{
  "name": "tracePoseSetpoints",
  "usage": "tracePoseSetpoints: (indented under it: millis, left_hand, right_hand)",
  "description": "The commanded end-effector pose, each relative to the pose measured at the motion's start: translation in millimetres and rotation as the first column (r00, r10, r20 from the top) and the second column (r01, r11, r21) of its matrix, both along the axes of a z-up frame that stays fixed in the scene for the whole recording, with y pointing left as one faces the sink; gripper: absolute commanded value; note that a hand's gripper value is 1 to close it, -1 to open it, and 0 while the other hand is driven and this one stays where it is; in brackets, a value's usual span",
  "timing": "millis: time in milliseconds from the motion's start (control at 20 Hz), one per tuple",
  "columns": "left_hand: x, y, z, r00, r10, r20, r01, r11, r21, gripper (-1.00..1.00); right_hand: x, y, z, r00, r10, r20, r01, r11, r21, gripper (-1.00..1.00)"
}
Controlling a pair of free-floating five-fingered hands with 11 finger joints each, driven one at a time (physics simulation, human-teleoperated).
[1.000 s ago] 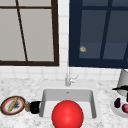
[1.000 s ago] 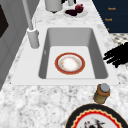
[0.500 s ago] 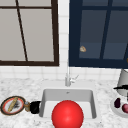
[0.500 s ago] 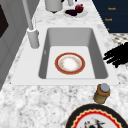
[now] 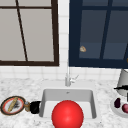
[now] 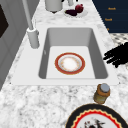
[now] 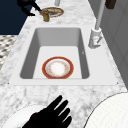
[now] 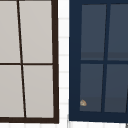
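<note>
Left robot hand [image 5: 35, 107]: you see it beside the jar [image 5: 27, 106], fingers unclear.
Right robot hand [image 7: 51, 115]: fingers spread, hovering above the surface [image 7: 75, 95].
Sink [image 7: 35, 52]: holds a plate [image 7: 57, 67].

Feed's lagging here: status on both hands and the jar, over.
Left hand open, close beside jar. Right hand open, over white plate. Red-rimmed plate lying flat in sink.
</note>
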State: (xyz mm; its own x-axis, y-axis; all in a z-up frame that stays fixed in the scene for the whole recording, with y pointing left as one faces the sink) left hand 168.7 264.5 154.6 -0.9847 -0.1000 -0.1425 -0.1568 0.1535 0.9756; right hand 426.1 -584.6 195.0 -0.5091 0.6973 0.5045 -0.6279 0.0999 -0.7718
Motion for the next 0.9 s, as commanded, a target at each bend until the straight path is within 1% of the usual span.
tracePoseSetpoints:
  millis: [0,200,350,550,650,700,800,850]
  left_hand:
    - [0.0,0,0,1.0000,0.000,0.000,0.000,1.0000,0.000,0.00]
    - [0.0,0,0,1.0000,0.000,0.000,0.000,1.0000,0.000,0.00]
    - [0.0,0,0,1.0000,0.000,0.000,0.000,1.0000,0.000,0.00]
    - [0.0,0,0,1.0000,0.000,0.000,0.000,1.0000,0.000,0.00]
    - [0.0,0,0,1.0000,0.000,0.000,0.000,1.0000,0.000,0.00]
    - [0.0,0,0,1.0000,0.000,0.000,0.000,1.0000,0.000,0.00]
    - [0.0,0,0,1.0000,0.000,0.000,0.000,1.0000,0.000,0.00]
    - [0.0,0,0,1.0000,0.000,0.000,0.000,1.0000,0.000,0.00]
  right_hand:
    - [-6,0,0,0.994,-0.105,0.029,0.107,0.993,-0.059,-1.00]
    - [-10,1,1,0.988,-0.156,0.019,0.157,0.983,-0.090,-1.00]
    - [-10,1,5,0.986,-0.164,-0.009,0.161,0.978,-0.134,-1.00]
    - [-17,3,6,0.984,-0.177,0.011,0.176,0.967,-0.183,-1.00]
    - [-23,4,3,0.981,-0.191,0.015,0.190,0.959,-0.210,-1.00]
    - [-27,5,1,0.979,-0.202,0.030,0.203,0.954,-0.221,-1.00]
    - [-35,5,-4,0.969,-0.231,0.086,0.245,0.941,-0.233,-1.00]
    - [-38,4,-5,0.964,-0.247,0.103,0.265,0.933,-0.243,-1.00]
